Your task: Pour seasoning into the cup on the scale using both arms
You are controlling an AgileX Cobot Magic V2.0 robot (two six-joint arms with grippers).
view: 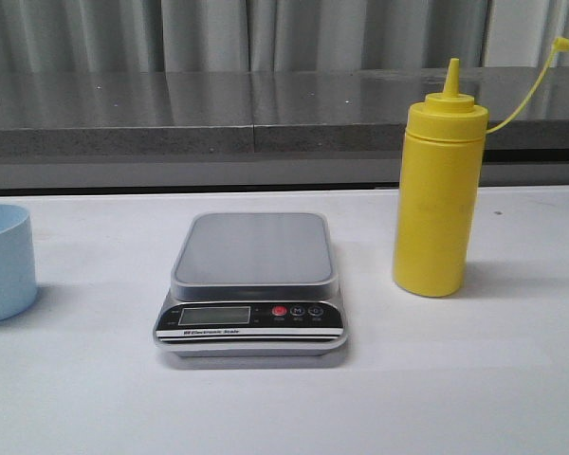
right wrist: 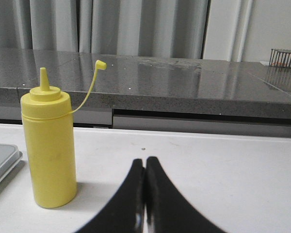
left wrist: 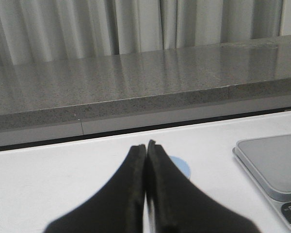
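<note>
The left gripper [left wrist: 146, 150] has its fingers pressed together, holding nothing; the cup [left wrist: 180, 166] peeks out just beyond its tips, with the scale [left wrist: 274, 165] off to one side. The right gripper [right wrist: 145, 165] is likewise closed and empty, the bottle [right wrist: 48, 145] standing upright nearby on the table [view: 455, 379], apart from it.

In the front view the scale [view: 256, 275] sits between cup [view: 5, 261] and bottle [view: 438, 190].

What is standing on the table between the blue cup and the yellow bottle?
The scale stands between the cup and the seasoning bottle, its platform bare, in the front view.
</note>
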